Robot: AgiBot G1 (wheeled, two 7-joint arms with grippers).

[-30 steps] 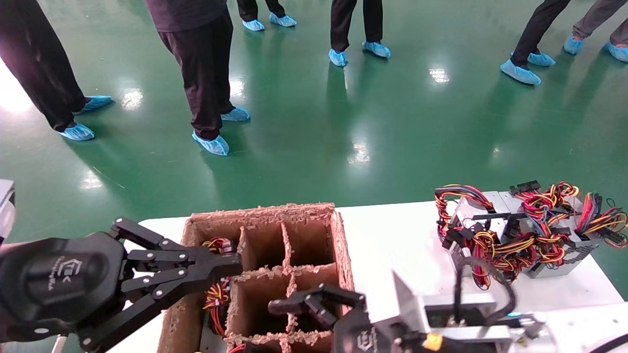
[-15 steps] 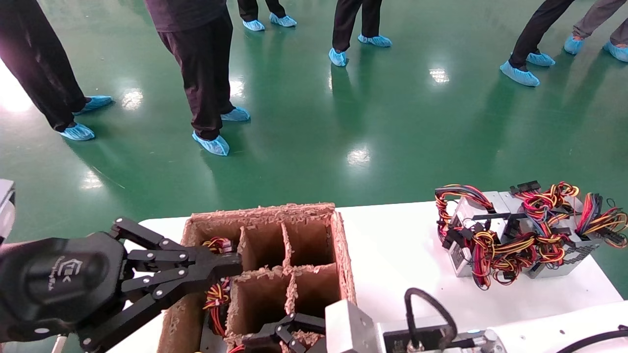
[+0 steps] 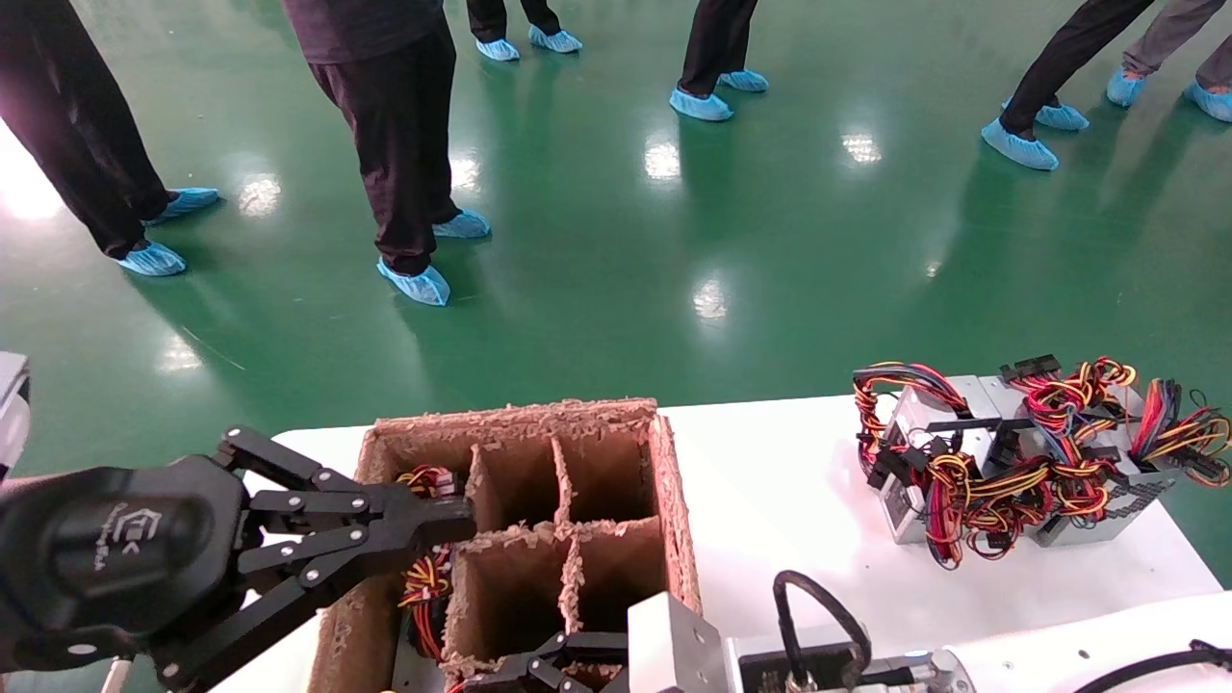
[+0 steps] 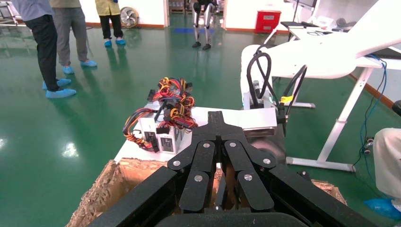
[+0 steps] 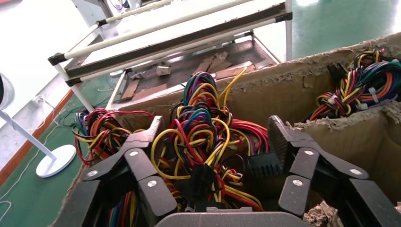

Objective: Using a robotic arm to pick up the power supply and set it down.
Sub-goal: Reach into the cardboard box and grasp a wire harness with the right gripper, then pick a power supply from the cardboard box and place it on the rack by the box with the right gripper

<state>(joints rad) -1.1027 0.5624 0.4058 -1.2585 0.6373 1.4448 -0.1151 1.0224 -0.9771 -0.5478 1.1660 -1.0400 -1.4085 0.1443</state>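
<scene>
My right gripper [image 3: 525, 669] has dipped into a near compartment of the cardboard box [image 3: 664, 481]. In the right wrist view it [image 5: 215, 137] is open, its black link fingers [image 5: 142, 142] standing either side of a red, yellow and black wire bundle [image 5: 203, 125]. The power supply body under those wires is hidden. Two silver power supplies [image 3: 1020, 462] with tangled wires sit on the white table [image 3: 789, 500] at the right; the left wrist view shows them too [image 4: 163, 123]. My left gripper [image 3: 452, 525] hovers shut over the box's left side [image 4: 216, 118].
More wire bundles [image 3: 428, 577] fill the box's left compartments and a neighbouring cell [image 5: 359, 90]. Ragged cardboard dividers [image 5: 345, 132] hem in the right gripper. Several people in blue shoe covers [image 3: 414, 284] stand on the green floor beyond the table.
My right gripper has moved toward me and down, from above the box's middle cells into a near compartment. The left gripper has stayed still. People in the background have shifted.
</scene>
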